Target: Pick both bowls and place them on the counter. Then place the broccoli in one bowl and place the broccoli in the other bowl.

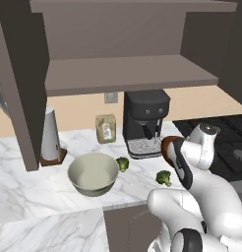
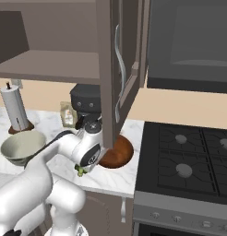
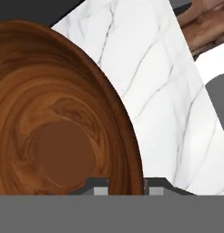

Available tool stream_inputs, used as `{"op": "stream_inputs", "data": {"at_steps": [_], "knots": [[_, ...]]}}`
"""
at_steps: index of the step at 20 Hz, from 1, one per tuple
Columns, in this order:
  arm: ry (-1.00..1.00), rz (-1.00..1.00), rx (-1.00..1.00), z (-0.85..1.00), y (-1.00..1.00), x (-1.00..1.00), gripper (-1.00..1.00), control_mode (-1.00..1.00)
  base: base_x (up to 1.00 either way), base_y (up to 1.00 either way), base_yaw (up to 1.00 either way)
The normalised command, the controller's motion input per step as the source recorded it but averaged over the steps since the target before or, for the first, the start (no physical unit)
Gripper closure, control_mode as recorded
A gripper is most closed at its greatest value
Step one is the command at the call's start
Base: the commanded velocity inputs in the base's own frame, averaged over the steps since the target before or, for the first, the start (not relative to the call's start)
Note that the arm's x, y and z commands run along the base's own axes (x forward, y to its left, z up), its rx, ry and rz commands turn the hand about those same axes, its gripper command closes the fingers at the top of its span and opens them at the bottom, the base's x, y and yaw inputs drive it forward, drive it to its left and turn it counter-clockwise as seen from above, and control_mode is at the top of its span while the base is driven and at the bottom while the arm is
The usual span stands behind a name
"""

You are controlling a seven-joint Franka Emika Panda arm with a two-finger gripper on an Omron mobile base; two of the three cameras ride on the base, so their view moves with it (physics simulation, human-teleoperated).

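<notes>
Counter carried the grey-cream bowl and, beside the stovetop, the red-brown bowl. Gripper straddled its rim, fingers looking clamped. Risk judged: rim snagging on release, skidding the bowl toward the two broccoli florets.

The desk is white stone with grey lines. On it sits a pale bowl. Just beside that bowl lies a small green broccoli, and another broccoli lies near the front edge. A dark red-brown bowl sits on the desk next to the black stove. At the back stand a coffee machine, a small bag and a paper roll.
</notes>
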Motion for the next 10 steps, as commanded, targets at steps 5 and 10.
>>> {"op": "stream_inputs", "data": {"at_steps": [5,10], "knots": [[0.10,0.00,-0.02,-0.12,-0.07,0.27,1.00,-1.00,0.00,0.00,0.00],[0.07,0.00,0.00,-0.07,-0.08,0.18,1.00,-1.00,0.00,0.00,0.00]]}}
